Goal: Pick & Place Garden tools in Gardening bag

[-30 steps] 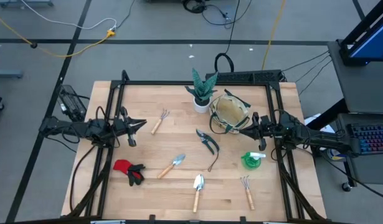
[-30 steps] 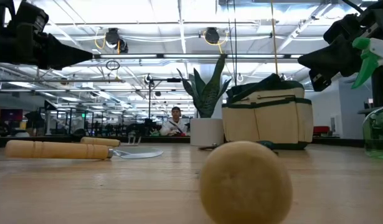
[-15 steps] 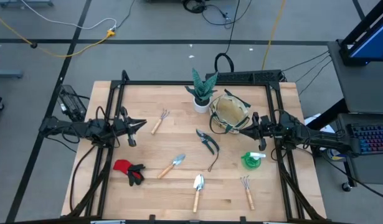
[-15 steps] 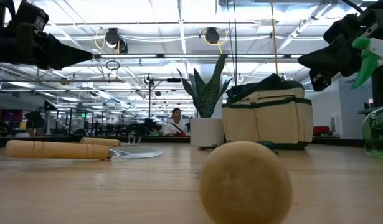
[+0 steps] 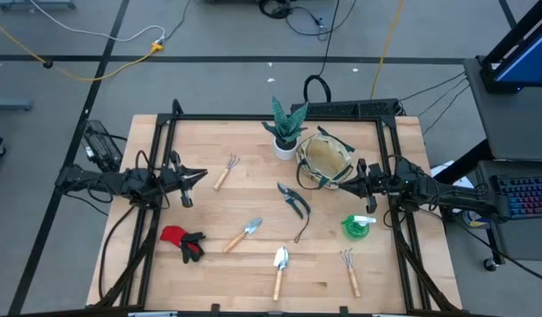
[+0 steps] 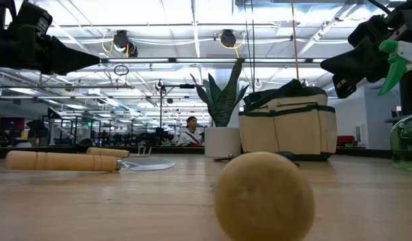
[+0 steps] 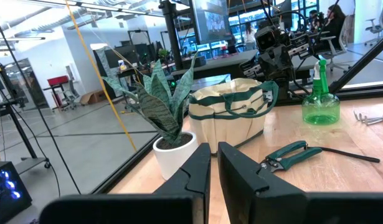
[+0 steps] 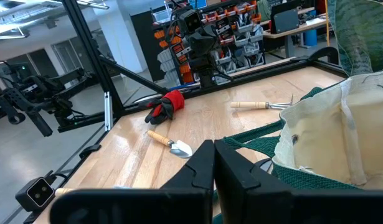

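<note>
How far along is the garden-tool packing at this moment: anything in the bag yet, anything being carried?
Done: nothing visibly packed; the gardening bag interior shows no tool from above. In hand: nothing; the left gripper and right gripper both hover empty. Left: small rake, pruning shears, two trowels, fork, spray bottle and gloves all lie on the table.

Both arms well above the table, reaching inward.
Left tool [image 5: 200, 174] fingers nearly together, empty; right tool [image 5: 341, 187] fingers pressed together, empty.
</note>
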Tool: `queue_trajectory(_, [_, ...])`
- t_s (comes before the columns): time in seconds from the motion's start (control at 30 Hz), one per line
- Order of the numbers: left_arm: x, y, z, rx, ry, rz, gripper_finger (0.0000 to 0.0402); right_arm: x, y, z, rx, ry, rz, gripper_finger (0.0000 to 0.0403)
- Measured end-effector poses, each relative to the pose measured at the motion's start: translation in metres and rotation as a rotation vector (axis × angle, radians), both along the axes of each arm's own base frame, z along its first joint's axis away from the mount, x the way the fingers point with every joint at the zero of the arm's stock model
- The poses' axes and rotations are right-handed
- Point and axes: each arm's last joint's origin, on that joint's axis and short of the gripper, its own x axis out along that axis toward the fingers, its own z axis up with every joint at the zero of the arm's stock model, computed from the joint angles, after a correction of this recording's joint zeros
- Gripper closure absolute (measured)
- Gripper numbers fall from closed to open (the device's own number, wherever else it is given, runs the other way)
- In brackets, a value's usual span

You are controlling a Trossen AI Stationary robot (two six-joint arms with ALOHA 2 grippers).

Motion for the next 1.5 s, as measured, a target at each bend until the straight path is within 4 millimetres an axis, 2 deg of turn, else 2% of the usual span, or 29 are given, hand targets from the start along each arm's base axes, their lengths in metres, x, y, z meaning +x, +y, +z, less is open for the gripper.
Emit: queue_trajectory(1.5, [-0.0001,0.0000,0.0012,-0.002,-0.012,0.000,0.0364,0.0000,-0.0005,0.0010,-0.005,-0.010,-0.019,0.0403])
